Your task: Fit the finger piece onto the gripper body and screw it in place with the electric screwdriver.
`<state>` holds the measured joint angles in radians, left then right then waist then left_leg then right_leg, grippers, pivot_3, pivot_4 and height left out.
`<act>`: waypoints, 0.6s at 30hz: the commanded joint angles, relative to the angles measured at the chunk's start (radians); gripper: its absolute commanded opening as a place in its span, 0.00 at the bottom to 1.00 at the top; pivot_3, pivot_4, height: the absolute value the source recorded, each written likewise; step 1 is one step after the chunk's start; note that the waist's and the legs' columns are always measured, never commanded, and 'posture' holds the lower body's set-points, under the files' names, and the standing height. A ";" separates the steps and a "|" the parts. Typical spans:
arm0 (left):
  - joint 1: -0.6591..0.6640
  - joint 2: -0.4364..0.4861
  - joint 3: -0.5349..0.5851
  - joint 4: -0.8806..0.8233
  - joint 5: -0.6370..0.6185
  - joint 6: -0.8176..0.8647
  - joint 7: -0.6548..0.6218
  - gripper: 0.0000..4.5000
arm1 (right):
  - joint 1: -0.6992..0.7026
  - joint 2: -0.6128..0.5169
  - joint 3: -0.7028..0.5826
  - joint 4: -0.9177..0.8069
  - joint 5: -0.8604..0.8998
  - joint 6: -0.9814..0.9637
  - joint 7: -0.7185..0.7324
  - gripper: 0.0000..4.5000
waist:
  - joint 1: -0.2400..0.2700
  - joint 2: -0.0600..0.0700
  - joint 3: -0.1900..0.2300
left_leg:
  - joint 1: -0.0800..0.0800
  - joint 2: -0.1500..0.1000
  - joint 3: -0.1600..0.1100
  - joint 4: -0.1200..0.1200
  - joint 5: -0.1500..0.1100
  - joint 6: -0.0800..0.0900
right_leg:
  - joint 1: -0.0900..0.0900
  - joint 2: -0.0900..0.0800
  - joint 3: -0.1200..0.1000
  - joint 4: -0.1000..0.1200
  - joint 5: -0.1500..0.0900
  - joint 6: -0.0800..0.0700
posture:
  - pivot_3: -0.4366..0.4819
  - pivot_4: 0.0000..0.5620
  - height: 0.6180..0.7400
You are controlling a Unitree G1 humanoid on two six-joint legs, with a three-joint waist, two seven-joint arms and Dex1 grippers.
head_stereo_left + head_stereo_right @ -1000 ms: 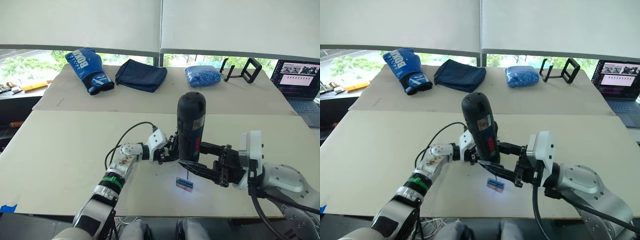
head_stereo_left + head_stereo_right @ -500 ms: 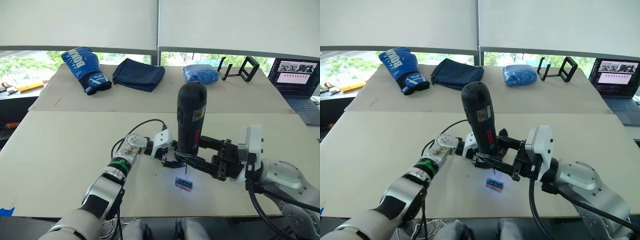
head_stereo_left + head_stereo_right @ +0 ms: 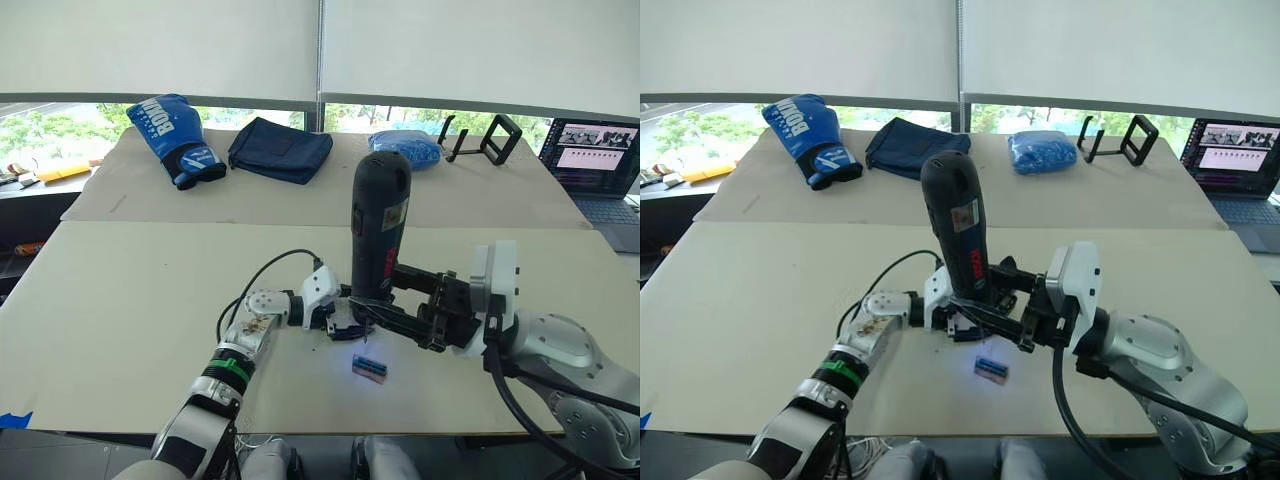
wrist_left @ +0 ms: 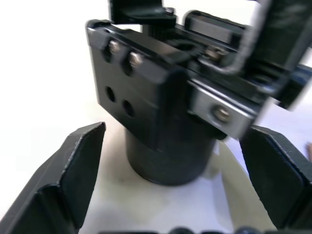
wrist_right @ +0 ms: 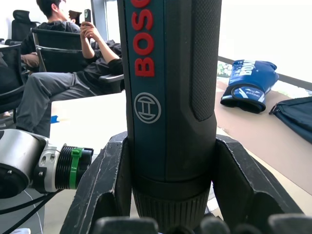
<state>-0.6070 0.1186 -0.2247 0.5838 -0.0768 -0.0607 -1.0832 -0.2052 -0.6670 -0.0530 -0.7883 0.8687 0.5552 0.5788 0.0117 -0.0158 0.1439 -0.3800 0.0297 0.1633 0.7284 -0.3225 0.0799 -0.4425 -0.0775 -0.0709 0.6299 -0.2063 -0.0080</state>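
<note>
The electric screwdriver [image 3: 380, 232], a thick black stick with a red-and-white label, stands upright with my right gripper [image 3: 378, 303] shut on its lower part; the right wrist view shows its fingers [image 5: 108, 171] pressed against its barrel [image 5: 168, 87]. Its tip light falls on the table just beside the gripper body [image 3: 345, 322]. In the left wrist view that black body [image 4: 163, 122] stands on its round base between my left gripper's open fingers [image 4: 73, 165], with a gap on each side. I cannot pick out the finger piece from the body.
A small blue-and-pink block [image 3: 368, 367] lies on the table just in front of the screwdriver. On the far table lie a blue boxing glove [image 3: 178, 138], a dark folded cloth [image 3: 282, 150], a blue bag [image 3: 405, 150], a black stand [image 3: 480, 137] and a laptop [image 3: 595, 160].
The screwdriver has moved from above the small block back and left, over to the gripper body. The left gripper stays around the body.
</note>
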 commanded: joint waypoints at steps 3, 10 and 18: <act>-0.032 -0.011 -0.018 0.040 0.007 -0.026 0.007 0.51 | -0.168 0.017 -0.025 0.003 0.094 0.045 -0.062 0.42 | 0.000 0.000 0.000 | 0.000 0.000 0.000 0.000 0.000 0.000 | 0.000 0.000 0.000 0.000 0.000 0.000 | 0.48 0.27 1.00; -0.051 -0.022 -0.018 0.072 0.000 -0.045 0.005 0.51 | -0.288 0.030 0.031 0.071 0.027 0.058 -0.055 0.42 | 0.002 0.000 0.000 | 0.000 0.000 0.000 0.000 0.000 0.000 | 0.000 -0.001 -0.001 0.000 0.000 0.000 | 0.48 0.27 1.00; -0.037 -0.019 -0.018 0.056 -0.005 -0.046 0.001 0.51 | -0.295 0.039 0.065 0.106 -0.051 0.044 -0.023 0.42 | 0.001 0.000 0.000 | 0.000 0.000 0.000 0.000 0.000 0.000 | 0.000 -0.001 -0.001 0.000 0.000 0.000 | 0.48 0.27 1.00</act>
<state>-0.6458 0.1057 -0.2376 0.6483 -0.0796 -0.0983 -1.0834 -0.4829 -0.6345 0.0310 -0.6591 0.8237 0.6290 0.5472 0.0127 -0.0157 0.1439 -0.3805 0.0296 0.1637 0.7284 -0.3224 0.0799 -0.4425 -0.0782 -0.0721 0.6299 -0.2061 -0.0080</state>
